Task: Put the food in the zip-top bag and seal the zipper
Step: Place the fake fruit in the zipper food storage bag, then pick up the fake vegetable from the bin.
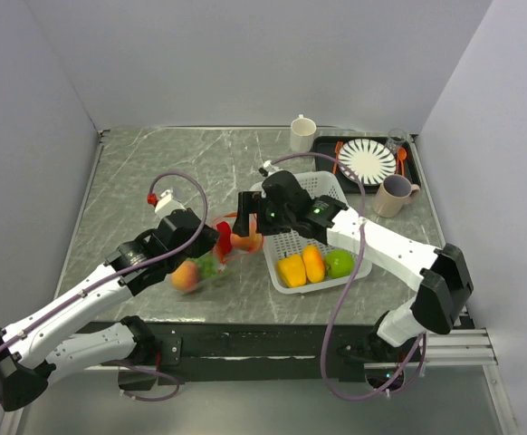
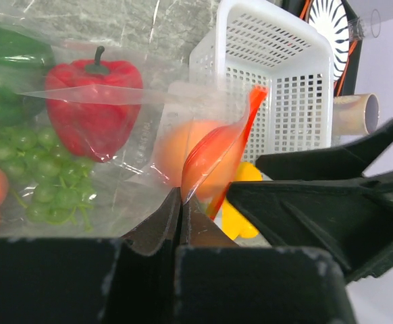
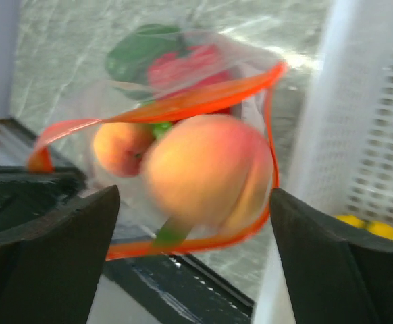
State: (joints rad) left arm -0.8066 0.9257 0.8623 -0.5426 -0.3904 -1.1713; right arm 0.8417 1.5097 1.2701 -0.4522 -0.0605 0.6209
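Closest to you, in the left wrist view, the left gripper (image 2: 181, 202) has its black jaws pinched tight on the mouth edge of the clear, soft plastic zip-top bag (image 2: 142, 108), right where the thin orange-red zipper (image 2: 233, 145) folds. That pinch lifts the lip, so the mouth gapes toward your other arm.

Now take it by size. The grey marbled tabletop (image 1: 155, 172) sits in a bare corner of pale lilac-grey walls (image 1: 245, 63); a black tray (image 1: 413, 172) with a striped plate and two mugs stand at the far right, out of your way. The white plastic mesh basket (image 1: 327, 186) lies right of centre. The bag lies just beside its left edge, near enough for short transfers.

Your right gripper (image 3: 191, 202) stands wide. The glossy orange-pink peach (image 3: 203, 172) hangs blurred between its fingers, touching neither, inside the zipper's loop. I judge it released into the bag.

A red pepper (image 2: 95, 101) and green grapes (image 2: 48, 175) already lie inside. The yellow pepper (image 1: 291, 270), orange piece (image 1: 313, 263) and green apple (image 1: 340, 263) wait in the basket, so you cannot seal yet.
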